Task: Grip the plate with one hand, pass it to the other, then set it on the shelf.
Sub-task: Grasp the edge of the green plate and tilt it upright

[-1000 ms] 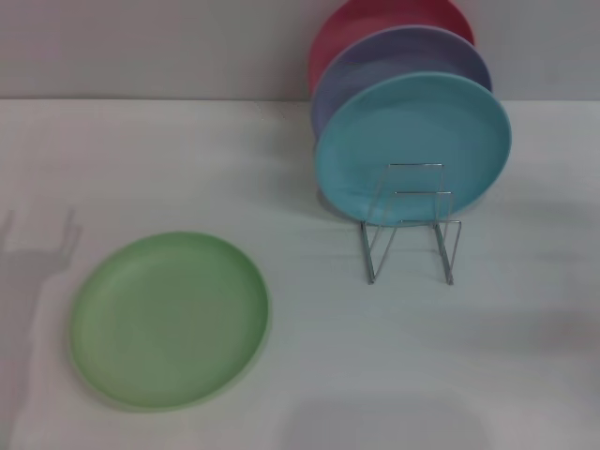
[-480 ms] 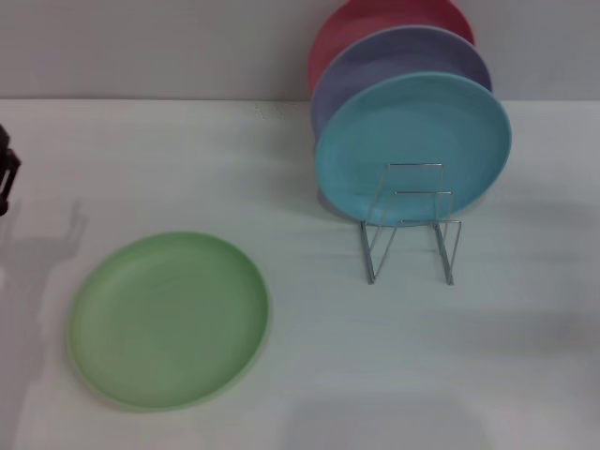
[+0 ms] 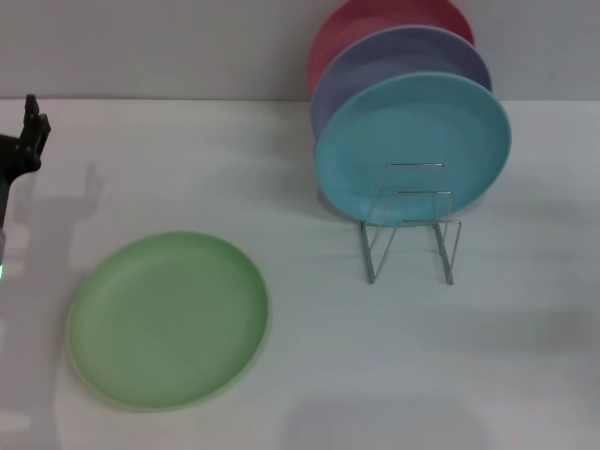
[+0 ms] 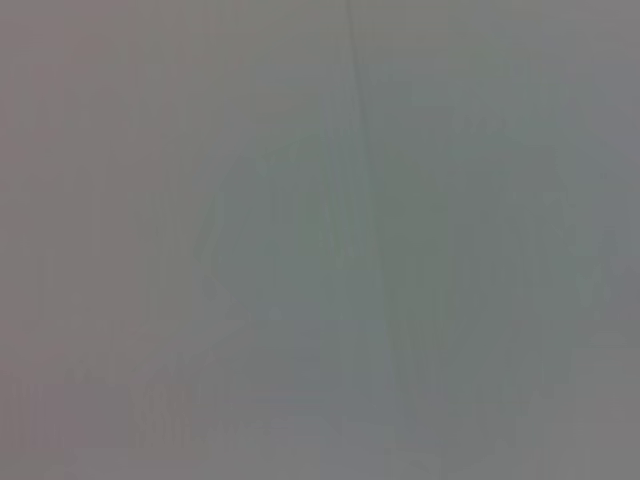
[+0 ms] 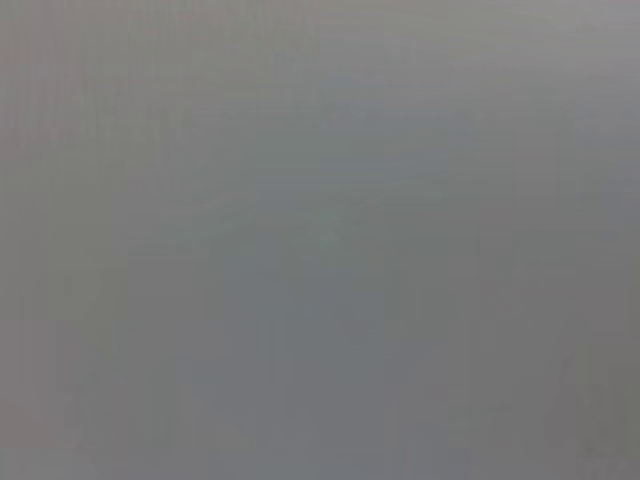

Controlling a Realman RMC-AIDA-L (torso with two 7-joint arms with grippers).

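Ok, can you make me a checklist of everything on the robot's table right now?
Surface: white table, nothing spilled.
Job's things: green plate lying flat on the near left; wire rack on the right, front slots free.
Clutter: blue plate, lavender plate and pink plate standing upright in a row behind the rack's front loops.
Grippers: left gripper at the far left edge, apart from the green plate; right gripper not in view.
Cables: nothing seen.
Surroundings: plain grey wall behind.

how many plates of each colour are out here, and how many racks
light green plate: 1
turquoise-blue plate: 1
lavender plate: 1
pink-red plate: 1
wire rack: 1
total: 5 things, 4 of them plates
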